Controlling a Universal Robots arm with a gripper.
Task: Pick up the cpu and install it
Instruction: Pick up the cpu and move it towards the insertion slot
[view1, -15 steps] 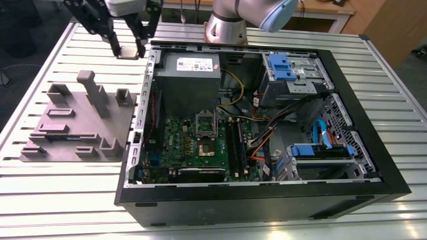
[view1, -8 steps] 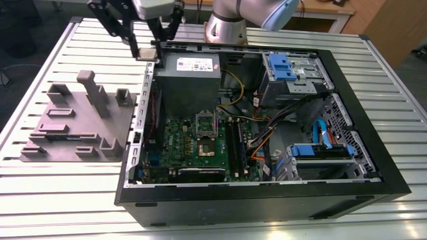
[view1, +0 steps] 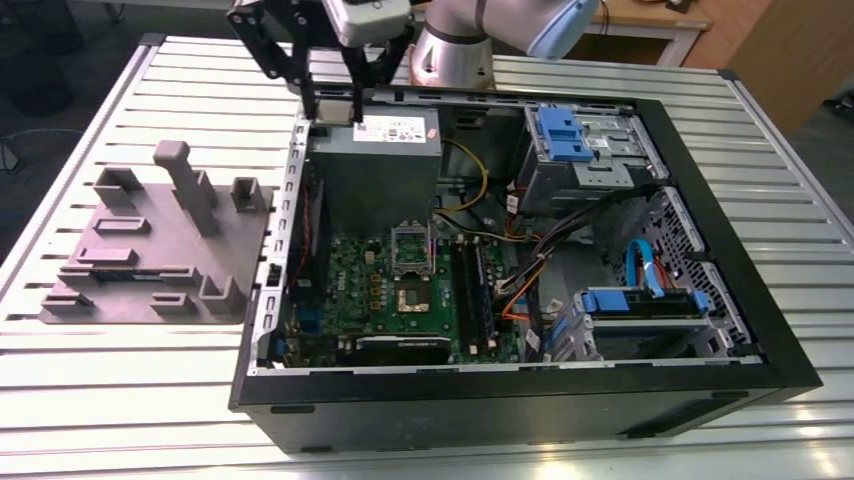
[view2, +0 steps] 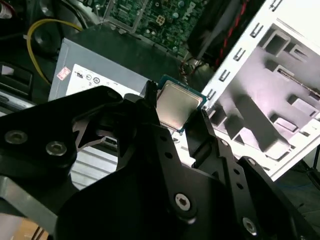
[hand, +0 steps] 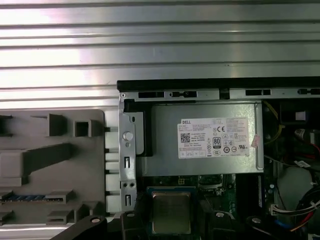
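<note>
- The jaws are clenched on the cpu (view2: 176, 106), pinching two opposite edges, with its metal top facing the wrist cameras.
- In the exterior view, the held chip hangs above the power supply (view1: 374, 165), at about 11 o'clock within the open case (view1: 747, 330).
- The open socket (view1: 411, 296) on the motherboard (view1: 350, 300) lies toward 5 o'clock from the jaws. The raised socket bracket (view1: 411, 247) stands at the socket's 12 o'clock side.
- I judge the carry is best done level and high, clear of the power supply's edge, the yellow cable (view1: 467, 175) and the bracket.
- The descent should be straight down with the chip's edges square to the socket. Any sideways drag risks damaging the contacts.
- The edge grip looks slim, so gentle motion guards against a slip.
</note>
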